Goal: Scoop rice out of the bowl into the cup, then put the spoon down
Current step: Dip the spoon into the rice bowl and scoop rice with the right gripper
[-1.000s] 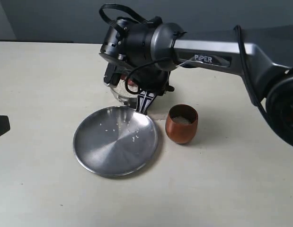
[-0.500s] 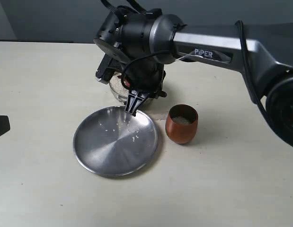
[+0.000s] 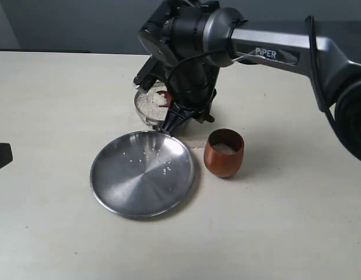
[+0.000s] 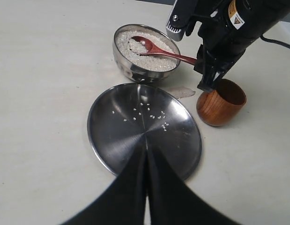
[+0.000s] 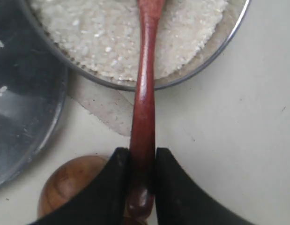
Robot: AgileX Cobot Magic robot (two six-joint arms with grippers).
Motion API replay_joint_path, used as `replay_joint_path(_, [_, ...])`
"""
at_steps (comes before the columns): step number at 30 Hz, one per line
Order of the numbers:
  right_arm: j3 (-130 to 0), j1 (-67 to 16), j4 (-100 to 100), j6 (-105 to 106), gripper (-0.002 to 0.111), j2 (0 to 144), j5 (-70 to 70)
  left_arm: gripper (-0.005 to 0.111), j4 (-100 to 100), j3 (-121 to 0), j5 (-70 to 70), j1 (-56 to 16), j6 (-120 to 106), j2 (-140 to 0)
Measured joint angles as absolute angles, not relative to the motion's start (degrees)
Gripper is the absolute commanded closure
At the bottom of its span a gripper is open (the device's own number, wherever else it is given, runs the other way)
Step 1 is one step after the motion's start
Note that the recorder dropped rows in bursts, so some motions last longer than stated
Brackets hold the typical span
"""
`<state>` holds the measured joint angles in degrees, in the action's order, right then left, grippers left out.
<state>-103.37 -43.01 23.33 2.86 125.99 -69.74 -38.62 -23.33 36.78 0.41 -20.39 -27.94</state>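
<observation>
**The spoon goes into the rice**

The right arm (image 3: 273, 52) moves back, toward 12 o'clock on the table (image 3: 297, 233). A second ago it hid most of the bowl (image 4: 120, 58). Now the bowl shows again in the outside view, and the rice (image 4: 156, 63) in it can be seen.

The right gripper (image 5: 141, 171) is closed tight on the thin end of the spoon (image 4: 159, 50). Its two black fingers press the handle from both sides. The round end of the spoon lies on top of the rice, with a few grains in it. The handle reaches out over the bowl's rim.

The bowl sits at 12 o'clock from the big flat plate (image 3: 119, 195). The cup (image 3: 224, 156) stands at about 4 o'clock from the bowl, close to the plate but not touching it. There is a little pale stuff in the cup that looks like rice. The cup and the loose grains (image 3: 165, 170) on the plate have not moved.

The left gripper (image 4: 146, 145) hangs off to one side of the plate. Its fingers are pressed together and it holds nothing.

I think this is the scooping step. The spoon is in the rice but is not yet lifted. It needs to come up level, so no more grains fall on the plate.
</observation>
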Motion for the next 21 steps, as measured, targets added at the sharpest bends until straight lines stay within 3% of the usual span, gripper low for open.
replay_joint_path(21, [-103.37,-42.55,26.37,1.89,0.109,124.97,-69.74,0.106,-38.62,-23.33,36.90,0.41,-20.39,-27.94])
